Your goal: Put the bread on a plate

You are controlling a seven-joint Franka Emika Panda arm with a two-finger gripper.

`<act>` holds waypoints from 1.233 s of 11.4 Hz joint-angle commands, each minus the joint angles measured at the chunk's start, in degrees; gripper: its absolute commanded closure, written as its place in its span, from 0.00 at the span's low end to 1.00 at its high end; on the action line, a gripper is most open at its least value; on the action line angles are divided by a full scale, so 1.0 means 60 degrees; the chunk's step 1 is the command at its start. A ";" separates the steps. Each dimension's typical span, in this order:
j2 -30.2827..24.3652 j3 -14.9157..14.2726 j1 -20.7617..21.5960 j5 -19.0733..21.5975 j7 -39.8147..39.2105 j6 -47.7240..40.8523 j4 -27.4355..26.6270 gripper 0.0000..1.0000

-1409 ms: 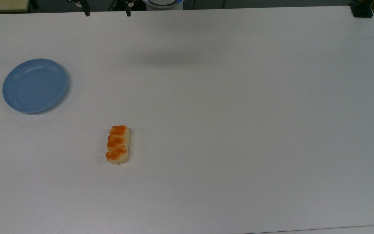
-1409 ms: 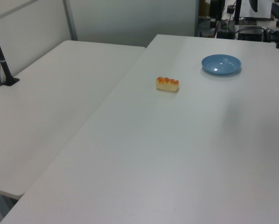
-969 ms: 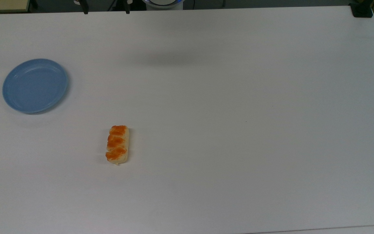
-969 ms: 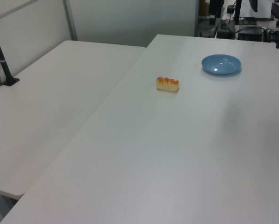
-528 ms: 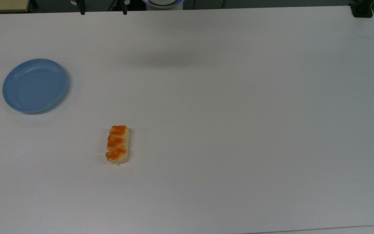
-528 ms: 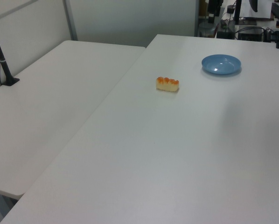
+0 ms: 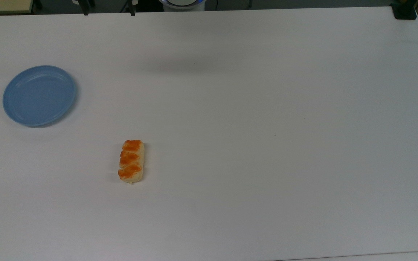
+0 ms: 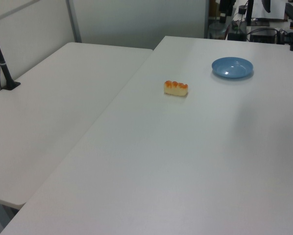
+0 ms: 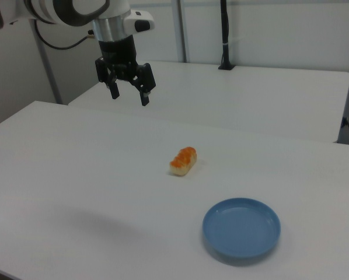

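Pincer [image 9: 129, 93] released, fingers spread, empty, hanging high above the tabletop [image 9: 75, 169]. Bread [image 9: 183, 161] lies flat, well apart from the empty blue plate [image 9: 241, 228].

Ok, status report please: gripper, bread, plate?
Gripper open, high above table. Bread on table, untouched. Plate empty, apart from bread. Path clear.

Broad white table [image 7: 267, 108] under even, soft light, with a second white table [image 8: 53, 107] butted against it at nine o'clock in the left view. Pale partition wall [image 9: 279, 29] at twelve o'clock in the right view, crossed by a black upright pole [image 9: 224, 35] standing on the second table's far edge.
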 commanded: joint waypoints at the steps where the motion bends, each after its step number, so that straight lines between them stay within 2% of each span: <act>1: -0.0013 -0.0114 0.0036 0.0141 -0.0265 0.0030 0.0073 0.00; 14: 0.0162 -0.0128 -0.0067 0.0171 -0.0411 0.0233 -0.0001 0.00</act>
